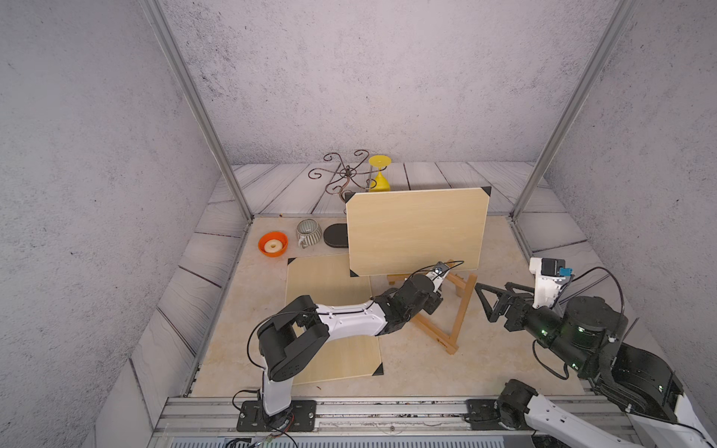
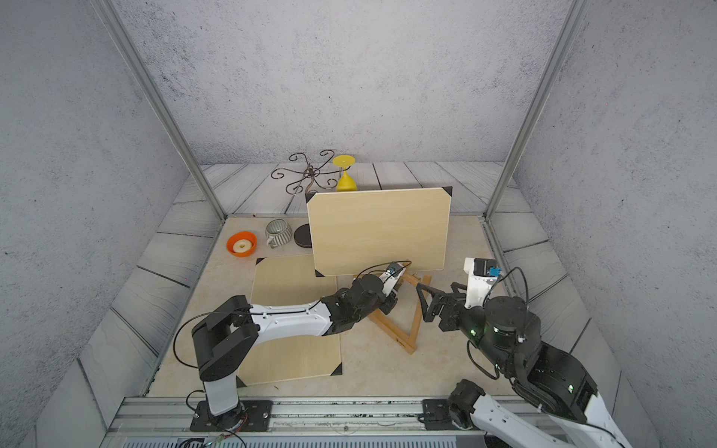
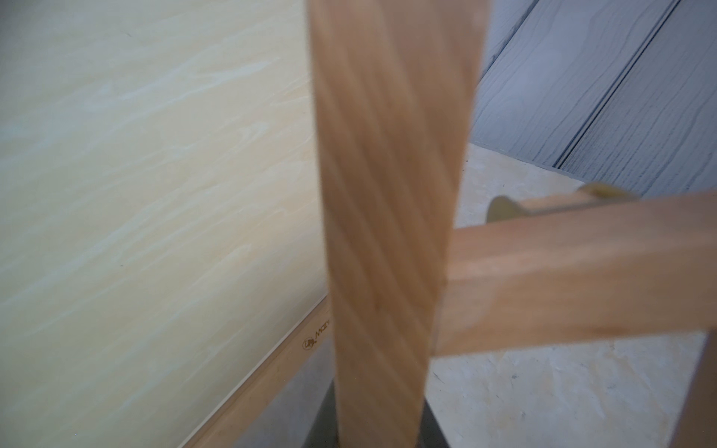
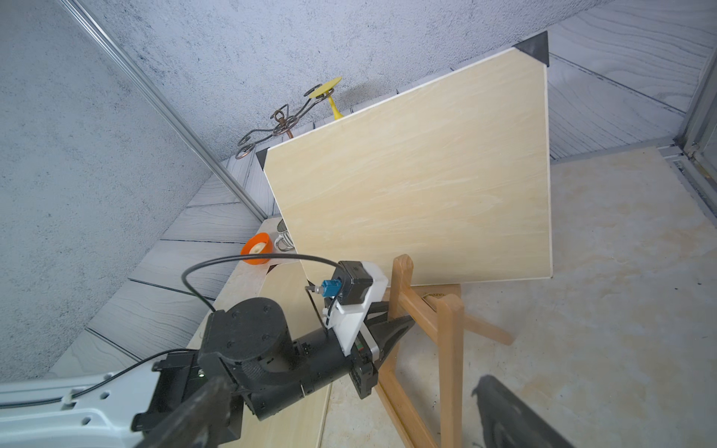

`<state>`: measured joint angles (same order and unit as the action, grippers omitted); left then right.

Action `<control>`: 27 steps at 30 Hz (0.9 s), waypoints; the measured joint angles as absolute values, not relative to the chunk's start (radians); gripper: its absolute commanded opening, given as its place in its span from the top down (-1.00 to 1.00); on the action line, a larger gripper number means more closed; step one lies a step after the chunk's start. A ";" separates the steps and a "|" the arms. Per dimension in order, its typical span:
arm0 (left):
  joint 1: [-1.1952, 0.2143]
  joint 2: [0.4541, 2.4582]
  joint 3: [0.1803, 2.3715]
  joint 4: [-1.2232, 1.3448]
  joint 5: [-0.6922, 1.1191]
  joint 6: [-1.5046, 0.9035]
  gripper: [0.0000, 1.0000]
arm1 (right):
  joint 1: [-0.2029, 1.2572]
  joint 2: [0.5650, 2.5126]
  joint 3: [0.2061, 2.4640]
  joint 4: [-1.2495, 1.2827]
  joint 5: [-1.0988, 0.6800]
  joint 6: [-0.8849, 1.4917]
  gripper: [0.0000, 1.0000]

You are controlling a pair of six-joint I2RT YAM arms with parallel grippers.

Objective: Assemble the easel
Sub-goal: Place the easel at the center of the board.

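The wooden easel [image 1: 459, 310] [image 2: 415, 324] stands in the middle of the table. A pale board with black corners [image 1: 415, 229] [image 2: 380, 229] [image 4: 419, 186] stands upright on its ledge. My left gripper [image 1: 441, 288] [image 2: 397, 288] [image 4: 405, 321] is shut on one of the easel's wooden bars [image 3: 388, 217], just below the board. The dark fingers [image 3: 433, 431] show on either side of that bar. My right gripper [image 1: 485, 302] [image 2: 423, 304] hangs open just right of the easel, holding nothing. Both of its fingers [image 4: 504, 415] show in the right wrist view.
A second pale board [image 1: 326, 281] lies flat under my left arm. At the back left stand an orange bowl [image 1: 272, 244], a striped mug [image 1: 309, 232] and a black disc [image 1: 335, 235]. Behind the board are a curled metal stand [image 1: 347, 174] and a yellow glass [image 1: 379, 176].
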<state>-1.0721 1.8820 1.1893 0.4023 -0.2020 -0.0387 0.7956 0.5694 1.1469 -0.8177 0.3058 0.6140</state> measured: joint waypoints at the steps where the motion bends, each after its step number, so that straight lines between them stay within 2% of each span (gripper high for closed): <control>1: -1.070 1.893 1.195 0.417 -0.199 -0.027 1.00 | 0.796 0.569 1.147 -0.817 0.306 0.614 -0.98; 8: -1.057 1.940 1.219 0.487 -0.166 0.009 0.98 | 0.796 0.570 1.155 -0.795 0.293 0.614 -0.98; 11: -1.050 1.940 1.222 0.487 -0.142 0.011 0.61 | 0.796 0.574 1.157 -0.787 0.286 0.613 -0.98; 15: -1.049 1.940 1.222 0.481 -0.129 0.008 0.29 | 0.796 0.577 1.157 -0.775 0.279 0.614 -0.98; 22: -1.049 1.914 1.219 0.454 -0.115 -0.001 -0.05 | 0.796 0.579 1.157 -0.749 0.258 0.614 -0.98; 27: -1.049 1.823 1.170 0.452 -0.108 -0.013 -0.25 | 0.796 0.581 1.158 -0.743 0.251 0.614 -0.98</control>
<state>-1.0492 1.8233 1.1698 0.4519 -0.1078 -0.0128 0.7956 0.5812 1.1584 -0.7433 0.2512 0.6140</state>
